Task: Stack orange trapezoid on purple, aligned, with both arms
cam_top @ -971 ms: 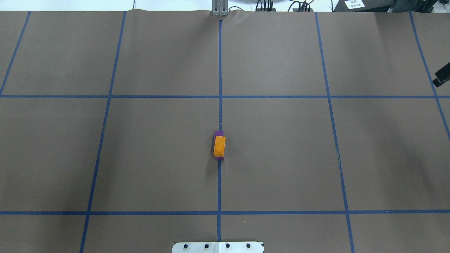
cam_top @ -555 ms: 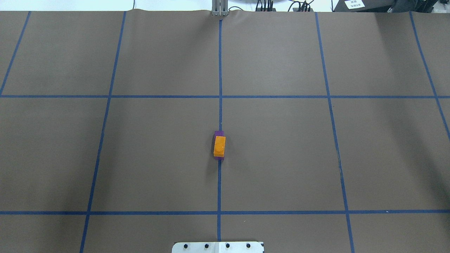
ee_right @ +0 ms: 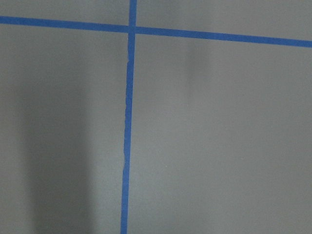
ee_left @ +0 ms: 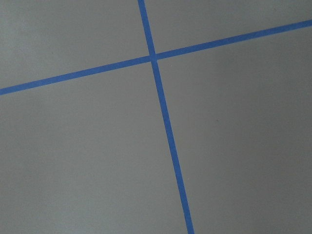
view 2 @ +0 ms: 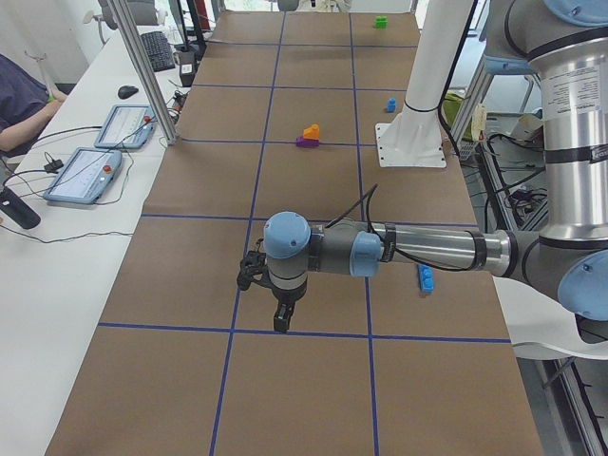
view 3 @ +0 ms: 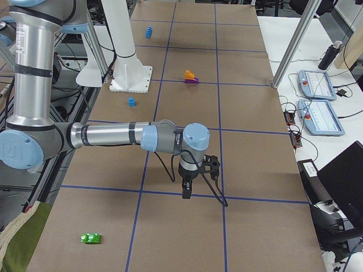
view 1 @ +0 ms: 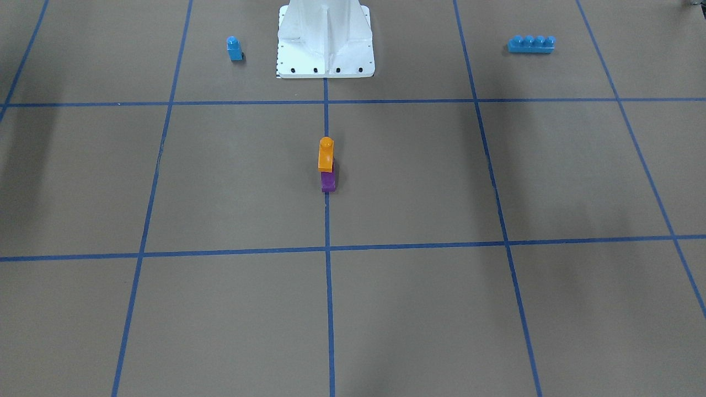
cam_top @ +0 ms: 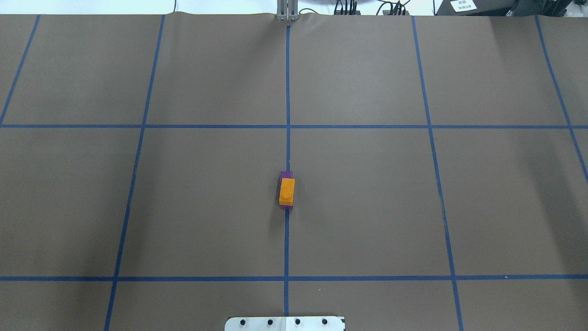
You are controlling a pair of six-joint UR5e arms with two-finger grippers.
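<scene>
The orange trapezoid (view 1: 326,154) sits on top of the purple block (view 1: 328,181) on the table's centre line, free of both grippers. From above, the orange (cam_top: 287,191) covers most of the purple (cam_top: 286,174), which shows at the far and near ends. My left gripper (view 2: 280,318) shows only in the exterior left view, hanging over the table far from the stack; I cannot tell if it is open. My right gripper (view 3: 185,190) shows only in the exterior right view, also far from the stack; I cannot tell its state. Both wrist views show only table and blue tape.
A small blue single-stud block (view 1: 234,48) and a blue four-stud brick (view 1: 531,43) lie either side of the white pedestal base (view 1: 325,38). A green block (view 3: 91,238) lies near the table's right end. Tablets and cables sit on the operators' bench.
A black gripper tip at the overhead view's right edge one second ago has left that view. The orange-on-purple stack has not moved.
</scene>
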